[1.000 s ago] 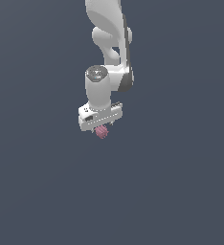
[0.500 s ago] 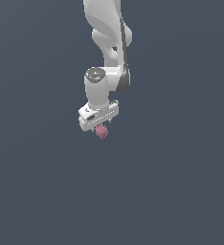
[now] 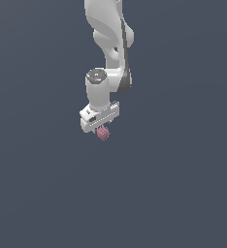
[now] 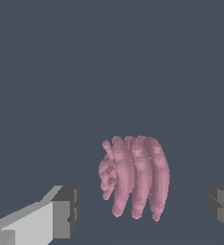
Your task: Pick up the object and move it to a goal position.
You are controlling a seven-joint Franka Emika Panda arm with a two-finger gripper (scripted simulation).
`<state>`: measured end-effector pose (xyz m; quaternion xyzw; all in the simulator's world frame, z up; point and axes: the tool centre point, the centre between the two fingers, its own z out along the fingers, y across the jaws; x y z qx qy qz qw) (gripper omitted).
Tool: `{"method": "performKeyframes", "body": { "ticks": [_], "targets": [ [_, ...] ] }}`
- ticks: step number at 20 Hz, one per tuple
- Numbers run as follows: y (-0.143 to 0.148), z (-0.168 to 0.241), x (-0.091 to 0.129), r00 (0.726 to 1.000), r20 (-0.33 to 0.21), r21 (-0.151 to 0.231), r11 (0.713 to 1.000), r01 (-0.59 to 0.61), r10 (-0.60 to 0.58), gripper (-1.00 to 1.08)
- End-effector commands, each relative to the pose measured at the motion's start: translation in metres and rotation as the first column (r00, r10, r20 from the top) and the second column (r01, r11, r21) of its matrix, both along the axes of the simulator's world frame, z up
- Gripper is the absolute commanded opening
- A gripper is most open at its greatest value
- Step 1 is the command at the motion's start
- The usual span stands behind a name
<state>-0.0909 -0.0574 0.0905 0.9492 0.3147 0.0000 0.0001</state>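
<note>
Claw (image 3: 102,130) hangs at the end of the white arm (image 3: 108,38), a little above and left of the middle of the exterior view, with the object (image 3: 104,133) directly beneath its pale crossbar. That object is a small pinkish-red lump; the wrist view shows it as a cluster of long, rounded, ribbed lobes (image 4: 135,179) lying side by side. In the wrist view it sits in the lower middle of the frame, between the two fingers (image 4: 61,213), and a clear strip of background shows on each side of it, so the pads are spread and not touching it there. Whether any part of the claw bears on the lump higher up cannot be told from either view. In the exterior view the lump pokes out just below the claw's underside, partly hidden by it. Around it both views show only a flat, dark blue-grey background (image 3: 183,184), with no visible edge, shadow or container.
</note>
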Motion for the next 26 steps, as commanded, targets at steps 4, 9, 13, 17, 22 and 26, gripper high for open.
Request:
{"method": "performKeyframes", "body": {
  "ticks": [4,9,13,17,22,26],
  "targets": [
    [0.0,-0.013,-0.001,1.0,0.0,0.0,1.0,-0.002,0.002,1.0],
    [0.0,-0.037,-0.002,1.0,0.0,0.0,1.0,-0.003,0.003,1.0],
    [0.0,-0.047,-0.001,1.0,0.0,0.0,1.0,-0.004,0.004,1.0],
    [0.0,-0.049,-0.001,1.0,0.0,0.0,1.0,-0.004,0.004,-1.0],
    [0.0,-0.049,-0.001,1.0,0.0,0.0,1.0,-0.004,0.004,-1.0],
    [0.0,-0.049,-0.001,1.0,0.0,0.0,1.0,-0.004,0.004,-1.0]
  ]
}}
